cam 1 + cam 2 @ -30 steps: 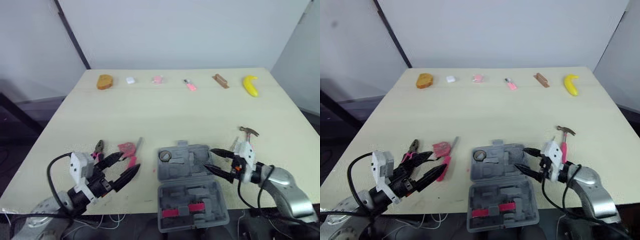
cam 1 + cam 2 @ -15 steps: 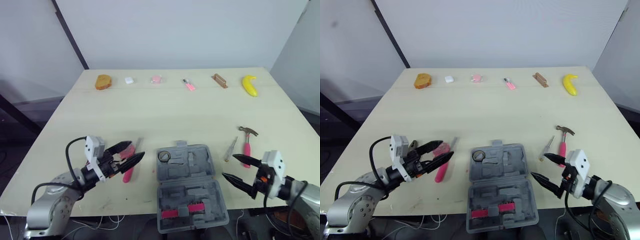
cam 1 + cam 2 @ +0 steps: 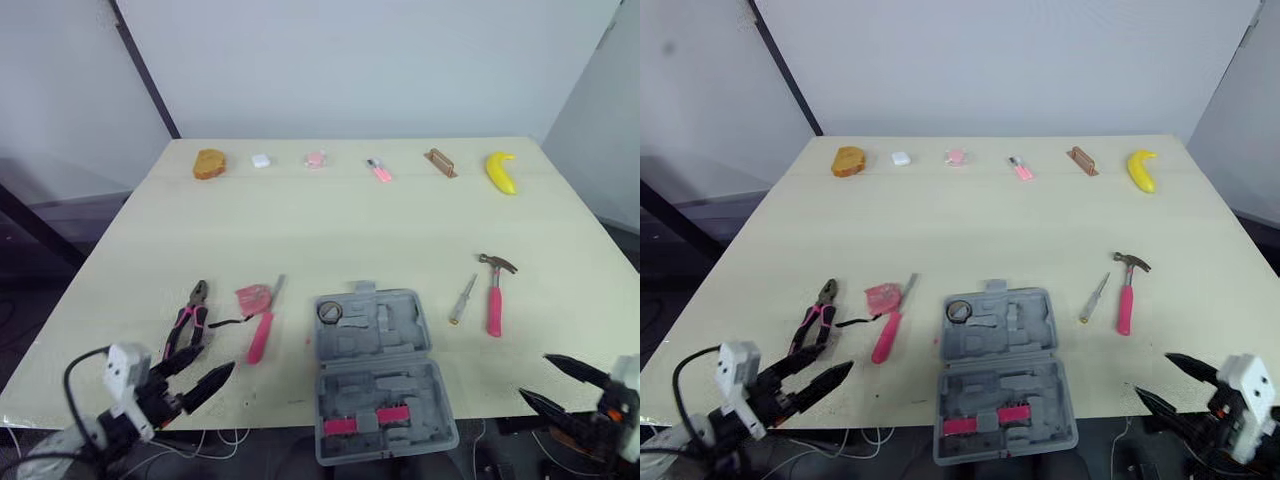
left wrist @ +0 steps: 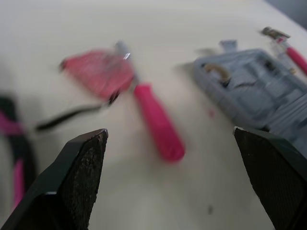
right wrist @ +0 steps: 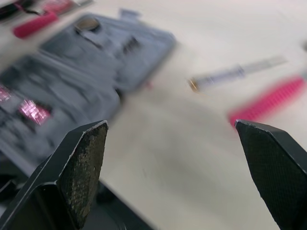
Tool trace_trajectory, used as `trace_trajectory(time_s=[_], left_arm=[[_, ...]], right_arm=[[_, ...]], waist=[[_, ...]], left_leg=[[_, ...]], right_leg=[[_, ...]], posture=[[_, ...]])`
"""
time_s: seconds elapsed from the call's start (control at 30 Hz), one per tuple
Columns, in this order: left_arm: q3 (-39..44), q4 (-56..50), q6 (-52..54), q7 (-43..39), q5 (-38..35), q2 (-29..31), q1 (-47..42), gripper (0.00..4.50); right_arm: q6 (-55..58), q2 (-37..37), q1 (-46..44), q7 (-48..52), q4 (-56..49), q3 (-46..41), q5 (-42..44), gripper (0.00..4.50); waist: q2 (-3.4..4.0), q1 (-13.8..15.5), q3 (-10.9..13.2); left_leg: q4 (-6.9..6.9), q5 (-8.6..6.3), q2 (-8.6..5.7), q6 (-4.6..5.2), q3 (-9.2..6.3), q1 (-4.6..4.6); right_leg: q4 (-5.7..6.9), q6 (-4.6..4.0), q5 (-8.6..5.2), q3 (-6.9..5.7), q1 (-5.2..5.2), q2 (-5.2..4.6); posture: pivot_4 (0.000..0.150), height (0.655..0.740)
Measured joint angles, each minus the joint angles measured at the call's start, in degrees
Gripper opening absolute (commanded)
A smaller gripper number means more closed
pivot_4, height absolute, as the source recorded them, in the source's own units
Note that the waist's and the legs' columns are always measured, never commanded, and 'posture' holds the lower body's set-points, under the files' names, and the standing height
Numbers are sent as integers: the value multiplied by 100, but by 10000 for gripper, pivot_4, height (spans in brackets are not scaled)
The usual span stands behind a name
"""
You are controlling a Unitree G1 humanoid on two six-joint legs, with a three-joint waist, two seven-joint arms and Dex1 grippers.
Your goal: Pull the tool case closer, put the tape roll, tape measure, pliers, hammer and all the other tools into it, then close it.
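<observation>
**Rigid, light, likely to slide**

The tool case (image 3: pixel 400 345) lay open at lower centre. It looked like hard plastic, probably light and slippery, best taken by its side rim. Left gripper (image 3: pixel 205 368) and right gripper (image 3: pixel 535 376) hung spread and empty in the bottom corners.

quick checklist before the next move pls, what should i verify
1. Case open: ok.
2. Case pulled near the table's front edge: ok.
3. Tape roll in case: ok.
4. Pliers, tape measure, pink screwdriver, small screwdriver and hammer packed: not ok, all lie on the table.
5. Left jaws open and empty: ok.
6. Right jaws open and empty: ok.
</observation>
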Motion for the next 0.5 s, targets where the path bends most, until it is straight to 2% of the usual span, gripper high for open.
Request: trace_trajectory(time_s=[0.17, 0.33, 0.5], left_arm=[[236, 224, -233, -76, 18, -99, 252, 45000], [243, 215, -295, -111, 10, -110, 184, 45000], [228, 139, -127, -74, -3, 277, -480, 45000]], right_arm=[[-406, 68, 192, 152, 486, -164, -39, 44470], [-436, 36, -50, 199, 542, -163, 58, 44470], [36, -369, -708, 269, -189, 185, 401, 44470]], waist=[[-16, 3, -12], [-19, 1, -18], [-20, 8, -20]], left_leg=[[1, 0, 2, 0, 8, 7], [1, 0, 3, 0, 11, 9], [3, 0, 3, 0, 6, 14]], right_leg=[[0, -4, -3, 6, 1, 0], [2, -4, -2, 8, 1, 1], [9, 7, 5, 6, 7, 3]], posture=[[1500, 7400], [1500, 7400], [1500, 7400]])
